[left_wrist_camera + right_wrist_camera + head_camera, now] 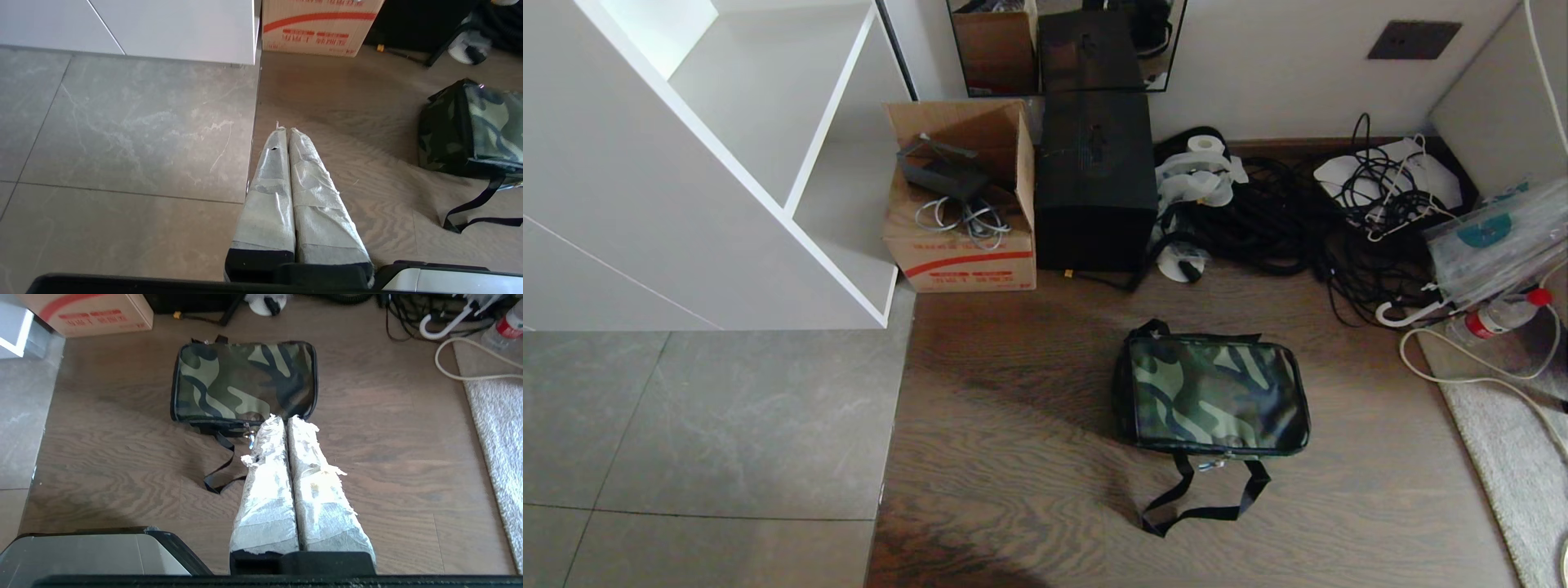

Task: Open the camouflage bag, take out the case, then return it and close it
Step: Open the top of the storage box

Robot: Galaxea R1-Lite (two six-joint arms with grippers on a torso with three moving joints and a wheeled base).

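The camouflage bag (1215,394) lies closed and flat on the wooden floor, its black strap (1201,498) looped out toward me. It shows whole in the right wrist view (244,381) and in part in the left wrist view (478,126). The case is in plain view. My right gripper (285,418) hangs above the floor just short of the bag's near edge, tape-wrapped fingers pressed together, holding nothing. Off to the bag's left, my left gripper (287,130) hangs shut and empty over the seam between tile and wood. Neither arm appears in the head view.
Against the back wall stand a brown cardboard carton (964,200) with cables, a tall black box (1094,180) and a heap of black cables (1298,220). A white shelf unit (727,163) stands at left. A plastic bottle (1499,314), white cord and grey rug (1515,457) lie at right.
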